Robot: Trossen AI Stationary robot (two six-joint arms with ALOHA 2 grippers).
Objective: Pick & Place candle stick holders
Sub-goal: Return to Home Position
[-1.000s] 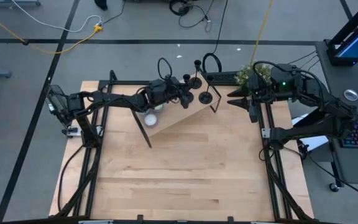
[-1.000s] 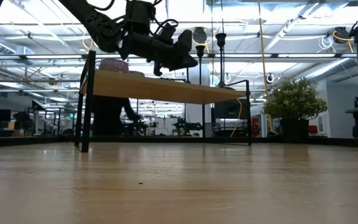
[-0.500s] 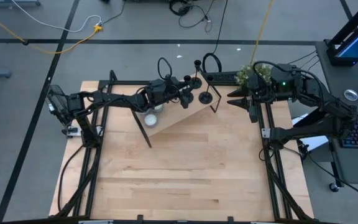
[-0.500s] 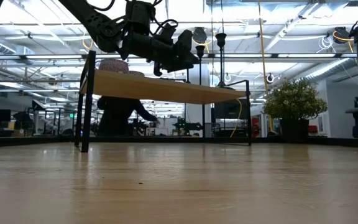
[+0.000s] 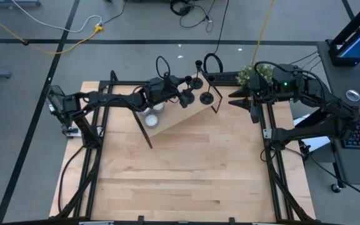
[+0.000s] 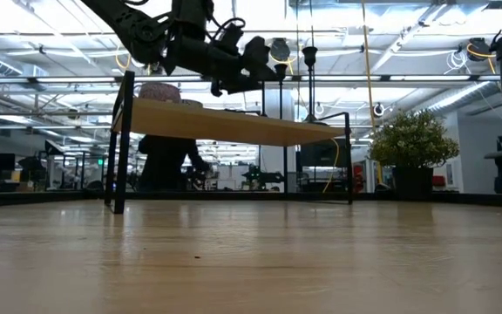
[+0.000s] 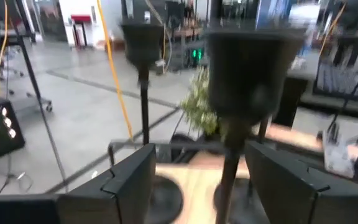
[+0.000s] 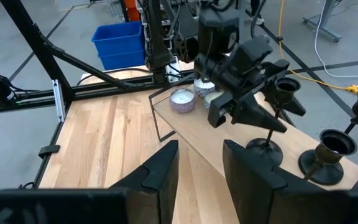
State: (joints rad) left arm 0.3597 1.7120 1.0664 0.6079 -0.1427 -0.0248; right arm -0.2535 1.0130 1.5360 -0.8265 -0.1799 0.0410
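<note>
Three black candle stick holders stand by their round bases on the far right end of a raised wooden shelf [image 5: 179,119]. My left gripper [image 7: 201,149] is open around the stem [image 7: 229,165] of the left one [image 5: 189,98], one finger on each side, and I see no touch. The cup [image 7: 247,68] rises above the fingers. A second holder [image 5: 205,98] stands just to its right, and a third [image 5: 199,65] is behind them. My right gripper [image 8: 201,165] waits open at the far right [image 5: 239,98], with nothing between its fingers.
Round candles [image 8: 182,99] sit on the shelf's left end, behind my left gripper. A potted plant [image 5: 250,75] stands at the far right. The shelf rests on thin black legs [image 6: 120,148]. Bare wooden tabletop [image 5: 186,175] stretches toward the near edge.
My left gripper has opened and let go of the holder's stem, and it has risen a little. The holder stays upright on the shelf.
</note>
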